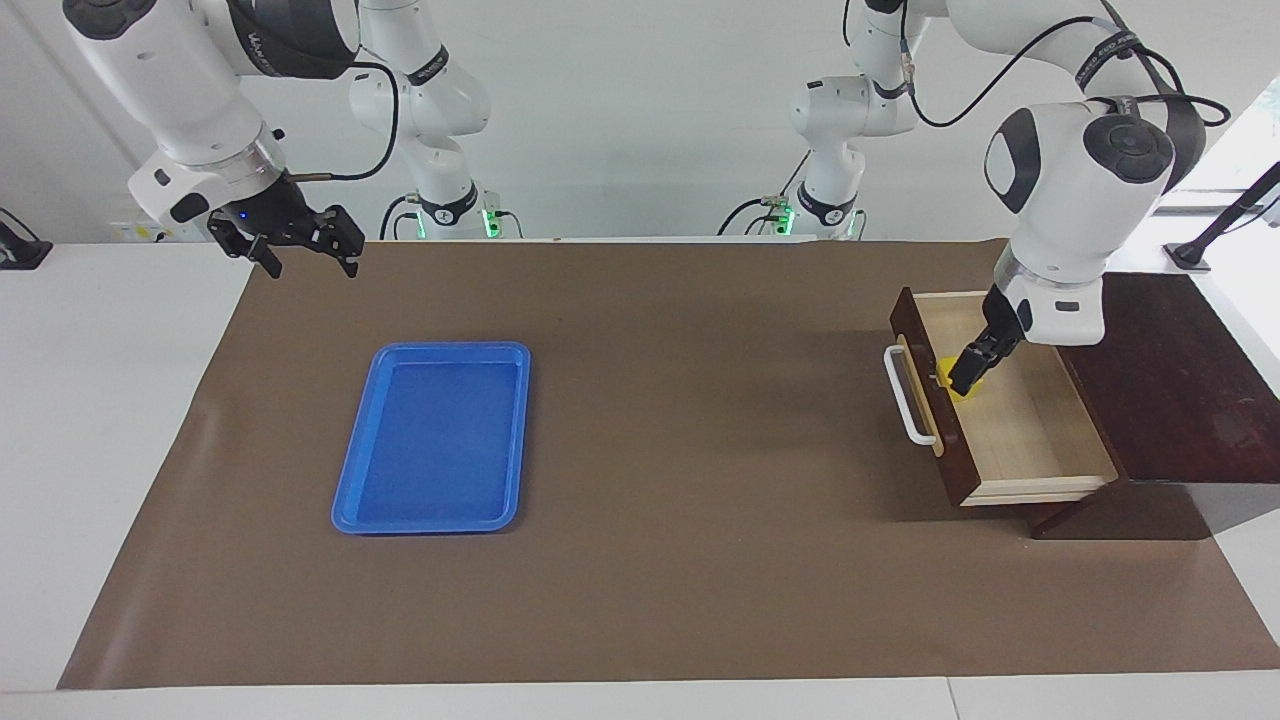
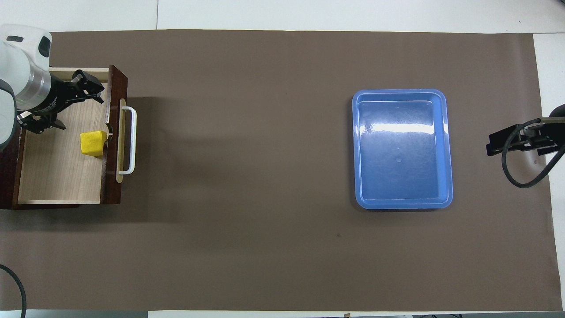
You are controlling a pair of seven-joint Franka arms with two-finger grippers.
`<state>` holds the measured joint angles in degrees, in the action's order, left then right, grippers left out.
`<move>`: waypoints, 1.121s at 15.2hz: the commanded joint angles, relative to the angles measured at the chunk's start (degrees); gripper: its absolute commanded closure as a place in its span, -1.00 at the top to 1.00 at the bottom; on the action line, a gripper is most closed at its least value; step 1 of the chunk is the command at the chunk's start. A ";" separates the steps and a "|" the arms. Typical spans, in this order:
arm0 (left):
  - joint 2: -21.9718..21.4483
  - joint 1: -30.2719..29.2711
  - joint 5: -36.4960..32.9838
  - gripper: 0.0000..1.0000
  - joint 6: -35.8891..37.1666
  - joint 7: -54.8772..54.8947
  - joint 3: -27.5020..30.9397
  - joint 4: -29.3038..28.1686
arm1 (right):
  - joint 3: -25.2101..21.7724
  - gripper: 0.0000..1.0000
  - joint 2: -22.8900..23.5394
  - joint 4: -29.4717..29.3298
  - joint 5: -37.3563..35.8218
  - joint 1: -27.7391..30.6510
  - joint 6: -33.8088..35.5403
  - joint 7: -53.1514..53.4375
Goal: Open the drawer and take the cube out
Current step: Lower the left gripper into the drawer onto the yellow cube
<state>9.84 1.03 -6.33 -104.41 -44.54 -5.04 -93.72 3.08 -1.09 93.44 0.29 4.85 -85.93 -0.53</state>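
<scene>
The drawer (image 1: 1020, 430) of the dark brown box (image 1: 1170, 380) stands pulled out toward the table's middle, its white bar handle (image 1: 905, 395) free. The yellow cube (image 1: 958, 390) lies on the pale drawer floor (image 2: 57, 176), close to the inside of the drawer front. My left gripper (image 1: 972, 368) hangs open over the drawer's inside, well above the cube and not around it. In the overhead view the left gripper (image 2: 70, 107) shows spread fingers, and the cube (image 2: 93, 143) lies in plain sight. My right gripper (image 1: 290, 245) waits open above the table's corner at the right arm's end.
A blue tray (image 1: 435, 440) lies with nothing in it on the brown mat, toward the right arm's end; in the overhead view the tray (image 2: 401, 150) sits between the drawer and the right gripper (image 2: 514, 142). The brown mat (image 1: 680, 500) covers most of the table.
</scene>
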 commanded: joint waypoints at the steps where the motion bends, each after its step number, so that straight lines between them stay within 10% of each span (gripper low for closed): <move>1: -2.28 -1.90 0.79 1.00 -2.37 -9.91 -0.05 -4.01 | 0.70 1.00 -0.67 0.60 -0.38 1.04 -0.99 -1.50; 6: -8.43 -3.76 0.96 1.00 -9.66 -34.96 -0.14 -18.15 | 0.70 1.00 -0.67 0.77 -0.47 1.21 -0.82 -1.85; 17: -8.43 -5.17 5.27 1.00 -16.88 -51.79 -0.49 -22.56 | 2.02 1.00 -4.71 10.52 7.08 -3.08 -2.04 24.48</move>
<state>3.11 -4.63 -2.98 -119.43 -94.57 -5.89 -114.20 4.51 -2.75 98.58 5.01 3.43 -85.74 15.81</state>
